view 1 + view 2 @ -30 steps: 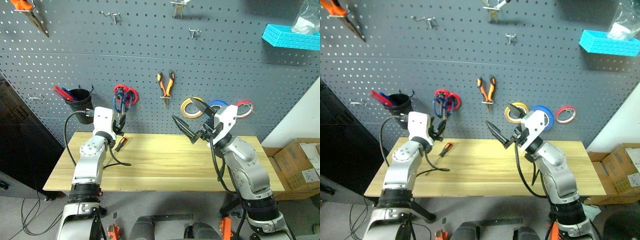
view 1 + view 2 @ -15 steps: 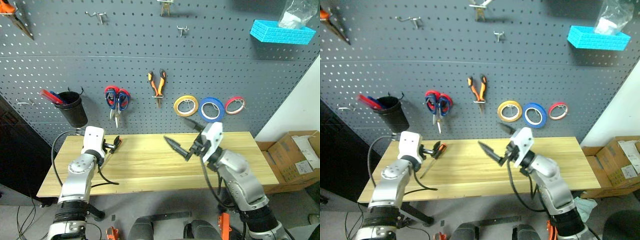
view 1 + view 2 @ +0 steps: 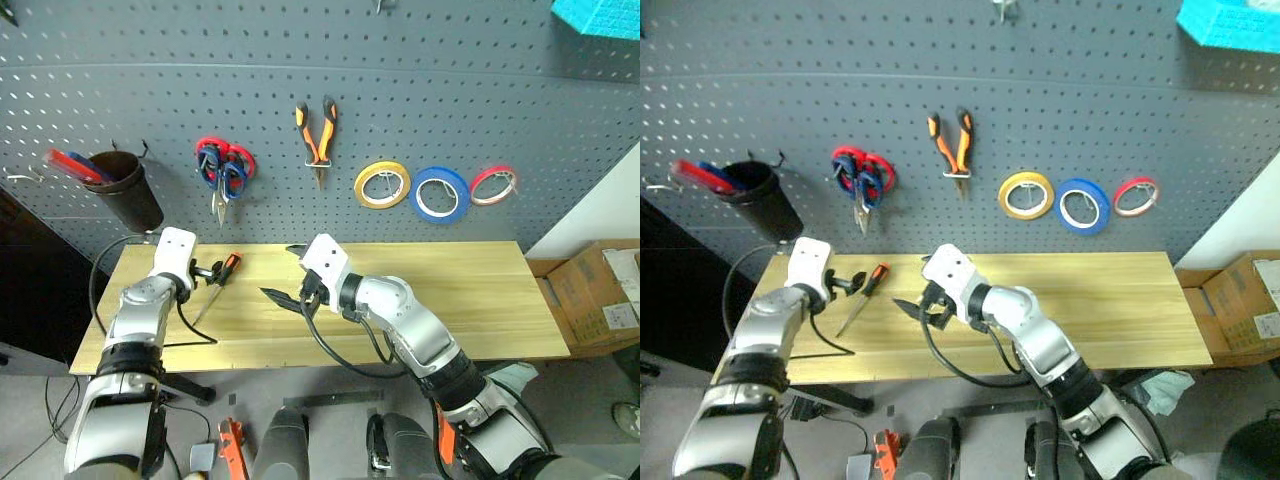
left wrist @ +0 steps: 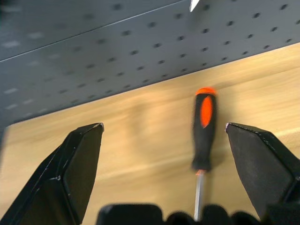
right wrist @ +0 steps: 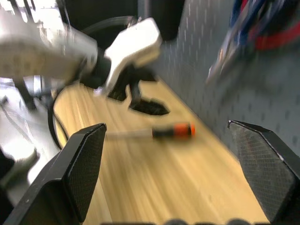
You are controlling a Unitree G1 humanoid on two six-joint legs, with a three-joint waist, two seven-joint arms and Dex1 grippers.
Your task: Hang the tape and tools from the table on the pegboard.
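One tool, the screwdriver (image 3: 216, 289), lay unhung on the table (image 3: 480, 300); both grippers, left (image 3: 212, 271) and right (image 3: 283, 278), stood spread wide and empty beside it, apparently ready for pickup.

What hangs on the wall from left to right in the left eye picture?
Black cup → scissors → pliers → yellow tape → blue tape → red tape.

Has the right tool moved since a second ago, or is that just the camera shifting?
Yes. The right tool was near the yellow tape roll on the pegboard; now it is lower over the table, left of the hanging pliers.
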